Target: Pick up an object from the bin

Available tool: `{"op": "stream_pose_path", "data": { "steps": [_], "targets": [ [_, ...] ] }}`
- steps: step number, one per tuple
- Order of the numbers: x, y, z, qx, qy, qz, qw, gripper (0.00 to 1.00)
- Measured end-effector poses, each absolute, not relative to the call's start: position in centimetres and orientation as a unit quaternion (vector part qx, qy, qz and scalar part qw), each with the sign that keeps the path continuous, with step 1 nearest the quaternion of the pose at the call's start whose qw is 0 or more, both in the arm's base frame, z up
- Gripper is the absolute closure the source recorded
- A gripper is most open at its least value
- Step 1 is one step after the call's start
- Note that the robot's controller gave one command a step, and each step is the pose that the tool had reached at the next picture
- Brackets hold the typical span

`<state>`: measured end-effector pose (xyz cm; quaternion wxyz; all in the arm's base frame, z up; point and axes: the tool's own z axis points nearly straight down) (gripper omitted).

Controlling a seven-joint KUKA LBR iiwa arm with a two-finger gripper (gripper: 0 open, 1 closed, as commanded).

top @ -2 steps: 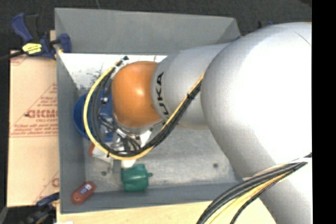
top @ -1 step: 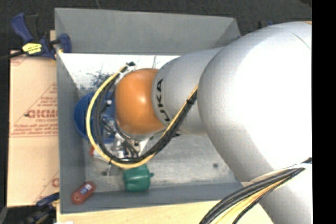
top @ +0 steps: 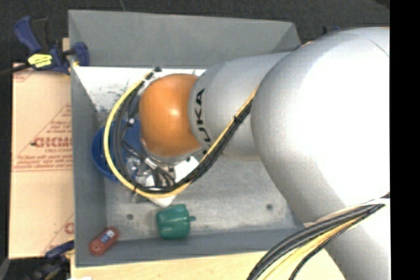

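Blue round thing (top: pixel 100 153) sits by the left wall of the bin (top: pixel 197 42), gripper (top: pixel 146 172) right over it, open or closed I can't tell. Crowded against that wall, a grab could easily slip off.

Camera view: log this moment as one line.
gripper: low in bin, left side | nearest: blue round thing | apart: green pepper-shaped toy, small red thing by near wall

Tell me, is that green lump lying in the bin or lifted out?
In the bin: the green lump rests on its floor by the near wall, nothing gripping it.
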<state>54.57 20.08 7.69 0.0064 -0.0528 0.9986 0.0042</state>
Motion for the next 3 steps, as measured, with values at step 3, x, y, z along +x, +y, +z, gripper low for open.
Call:
{"op": "stream_pose_path", "data": {
  "steps": [3],
  "targets": [
    [54.4, 19.9, 13.1, -0.052, 0.999, 0.003, 0.002, 1.0]
  ]
}}
